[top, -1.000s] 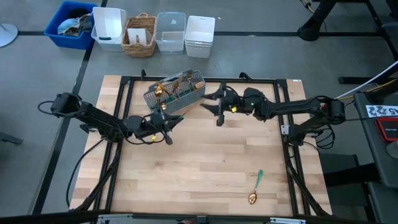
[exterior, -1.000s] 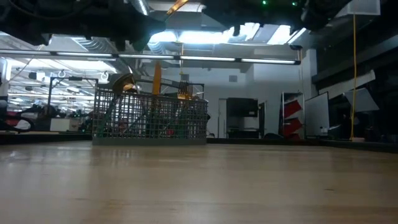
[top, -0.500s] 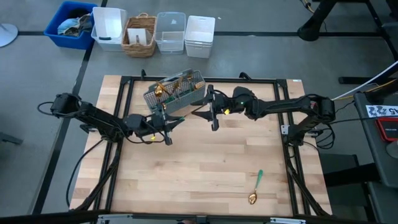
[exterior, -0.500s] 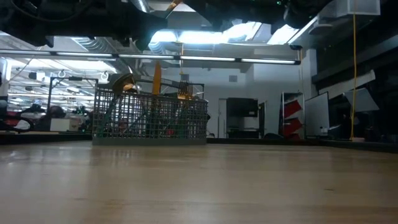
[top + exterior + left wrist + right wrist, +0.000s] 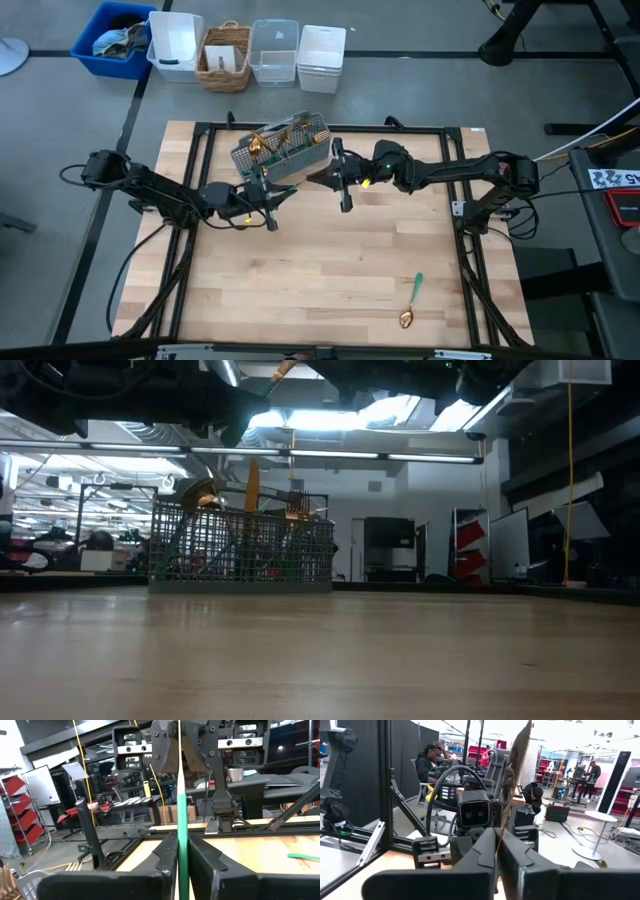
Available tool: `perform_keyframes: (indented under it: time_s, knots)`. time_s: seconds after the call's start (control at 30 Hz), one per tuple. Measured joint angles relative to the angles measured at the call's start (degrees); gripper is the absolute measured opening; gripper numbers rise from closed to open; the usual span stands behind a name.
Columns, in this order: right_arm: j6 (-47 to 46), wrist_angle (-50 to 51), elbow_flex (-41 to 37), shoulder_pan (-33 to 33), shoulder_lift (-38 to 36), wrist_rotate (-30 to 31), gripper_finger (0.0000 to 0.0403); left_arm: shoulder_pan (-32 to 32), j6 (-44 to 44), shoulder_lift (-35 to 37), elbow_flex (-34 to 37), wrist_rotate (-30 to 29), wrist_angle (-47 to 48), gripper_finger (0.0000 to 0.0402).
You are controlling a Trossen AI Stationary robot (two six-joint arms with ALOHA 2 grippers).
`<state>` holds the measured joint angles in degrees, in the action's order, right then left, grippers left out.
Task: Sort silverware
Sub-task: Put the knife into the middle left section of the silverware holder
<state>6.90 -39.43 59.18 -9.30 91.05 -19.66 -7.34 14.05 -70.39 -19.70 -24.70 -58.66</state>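
The left gripper [image 5: 181, 870] is clamping the slim teal-green handle of a utensil [image 5: 182, 835]. It is holding it out over the far-middle part of the counter [image 5: 330, 270], just in front of the mesh caddy [image 5: 283, 148]. The right gripper [image 5: 496, 851] is meeting it from the opposite side, its fingers pinching the thin gold end of the same utensil. That end is showing edge-on, so whether it is a spoon, fork or knife cannot be told.

More gold-headed, green-handled silverware is standing upright in the caddy at the counter's far edge. One spoon [image 5: 411, 302] is lying alone near the front right corner, well apart from both arms.

A second ago the right gripper was hanging farther to the right with its fingers spread wide. It has since slid in toward the left gripper and closed. The left gripper, the caddy and the lone spoon are sitting where they were.
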Motion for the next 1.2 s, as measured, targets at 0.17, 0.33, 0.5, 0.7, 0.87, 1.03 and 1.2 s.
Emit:
perform_keyframes:
  time_s: [0.17, 0.33, 0.5, 0.7, 0.87, 1.03, 1.2]
  knots:
    - [1.1, -0.2, 0.0, -0.1, 0.0, 0.6, 0.0007, 1.6, -0.3, 0.0, 0.0, 0.2, 1.0, 0.0043]
    - [1.8, -0.5, 0.0, -0.1, 0.0, 1.7, 0.0006, 2.3, -0.4, 0.0, 0.0, 0.1, 1.6, 0.0056]
    - [4.9, -1.0, 0.0, 0.0, 0.0, 4.7, 0.0005, 2.3, -1.6, 0.1, 0.0, -3.2, 1.5, 0.0094]
    - [9.5, -1.0, 0.0, -0.1, 0.0, 9.1, 0.0004, 2.1, -7.5, 0.2, 0.0, -13.0, 4.2, 0.0152]
    - [11.8, -1.3, 0.0, -0.8, 0.0, 11.3, 0.0003, 2.1, -5.2, 0.2, 0.0, -18.9, 6.1, 0.0167]
    - [11.8, -1.4, 0.1, -3.3, 0.0, 12.1, 0.0003, 1.6, -7.1, 0.2, 0.0, -21.8, 10.7, 0.0168]
    - [11.7, -2.7, 0.1, -6.1, 0.0, 12.0, 0.0003, -0.5, -11.7, 0.2, 0.0, -21.8, 19.9, 0.0168]
